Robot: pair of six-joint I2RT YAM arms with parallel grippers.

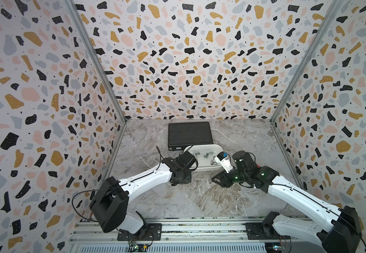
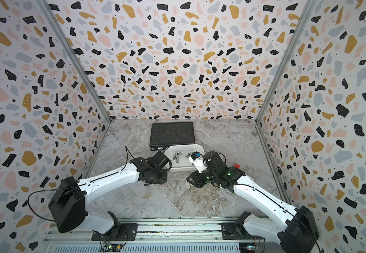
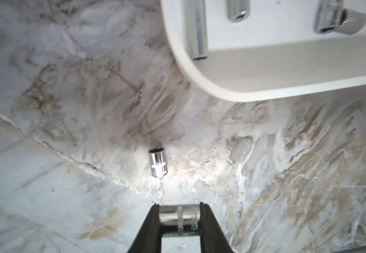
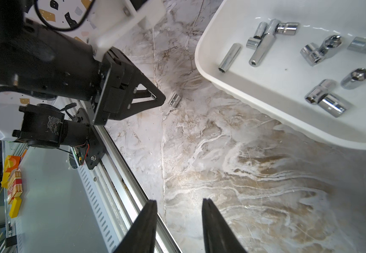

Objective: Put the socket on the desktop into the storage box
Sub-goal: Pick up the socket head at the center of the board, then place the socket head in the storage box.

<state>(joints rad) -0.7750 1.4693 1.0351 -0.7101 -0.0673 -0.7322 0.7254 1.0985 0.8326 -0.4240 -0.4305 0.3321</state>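
The left pincer (image 3: pixel 178 206), pinching a short chrome socket (image 3: pixel 177 218) near the white shallow plastic storage box's (image 3: pixel 199 83) corner facing the grey marbled desk's (image 3: pixel 68 87) front-left, should lift it over the rim and release it low, while the right pincer (image 4: pixel 179 200) is spread and empty

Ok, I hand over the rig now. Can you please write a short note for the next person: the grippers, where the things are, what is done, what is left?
Left gripper: shut on the held socket, low over the desktop, just outside the storage box.
Right gripper: open and empty, over bare desktop near the box.
Done: several sockets already lie in the box.
Left: drop the held socket into the box, then fetch the loose socket, which lies on the desktop close to the left gripper.
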